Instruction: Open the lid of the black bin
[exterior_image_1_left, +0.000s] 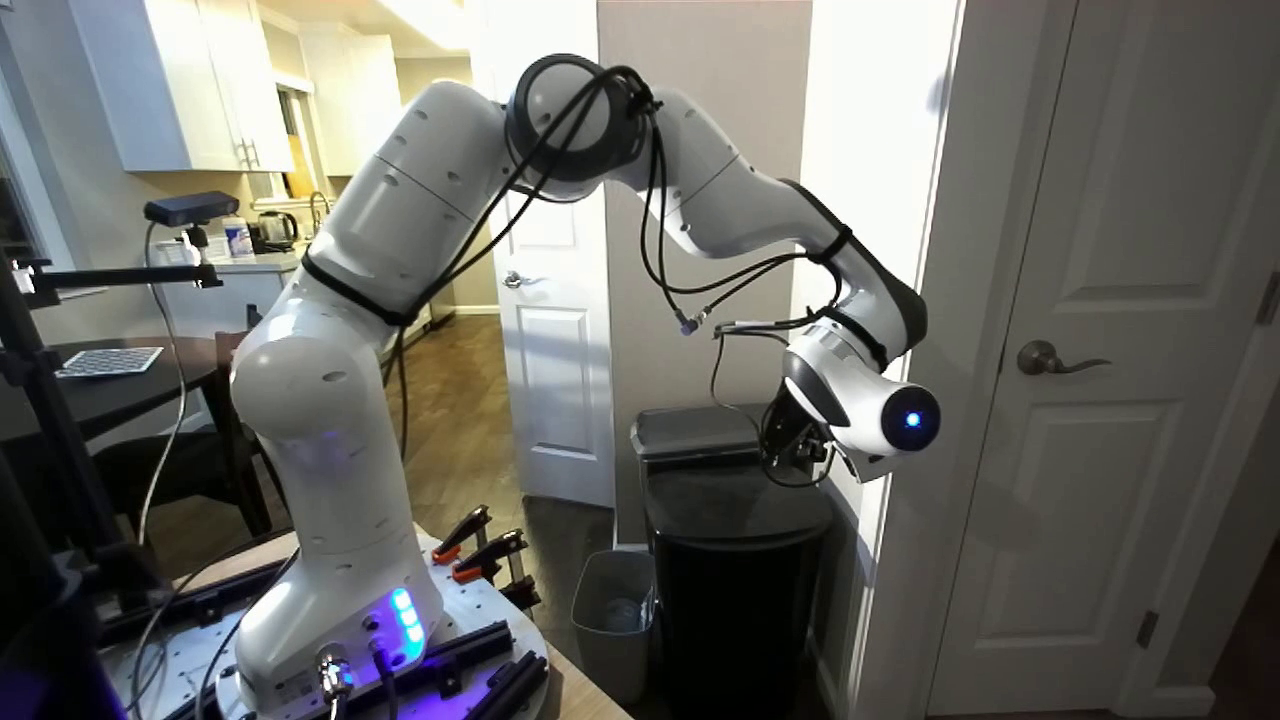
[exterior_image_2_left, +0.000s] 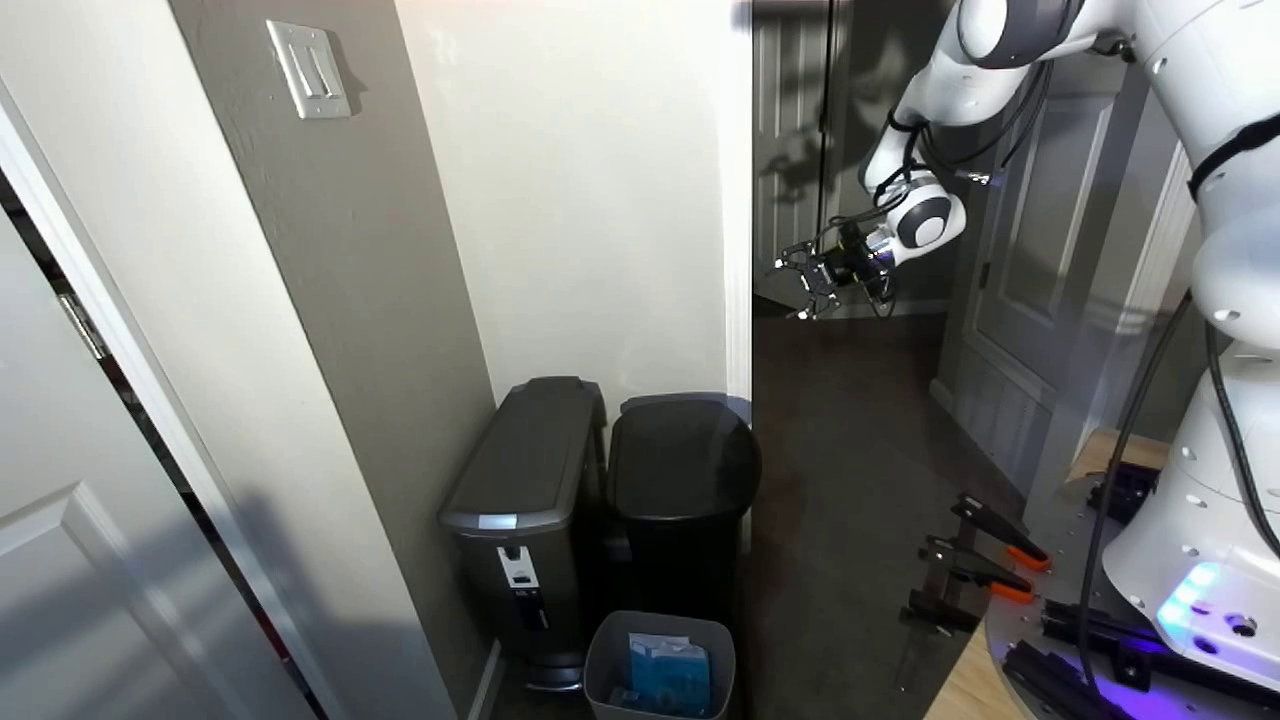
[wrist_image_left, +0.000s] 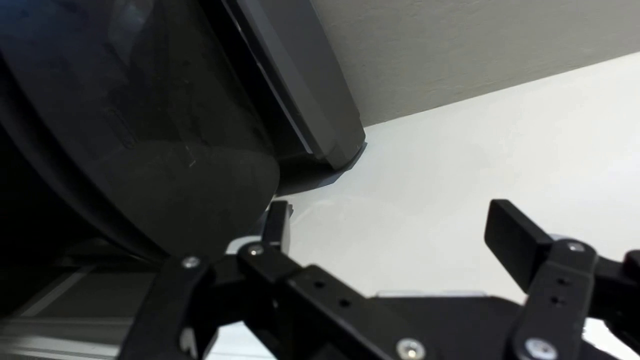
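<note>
The black bin (exterior_image_1_left: 740, 620) stands upright against the wall, and it also shows in an exterior view (exterior_image_2_left: 685, 560). Its glossy dark lid (exterior_image_1_left: 735, 503) lies flat and shut on top, also in an exterior view (exterior_image_2_left: 683, 455). In the wrist view the lid (wrist_image_left: 150, 135) fills the upper left, with its rounded edge near the left finger. My gripper (exterior_image_2_left: 791, 289) is open and empty, above and to the side of the bin, apart from it. In the wrist view the gripper (wrist_image_left: 391, 220) has only white wall between its fingers. Its fingertips are hard to see in an exterior view.
A dark grey bin (exterior_image_2_left: 525, 460) with its own shut lid stands beside the black bin, along the grey wall. A small grey wastebasket (exterior_image_2_left: 597, 670) stands in front. A white wall (exterior_image_2_left: 590, 200) rises behind the bins. Clamps (exterior_image_2_left: 985, 560) sit at the robot's table edge.
</note>
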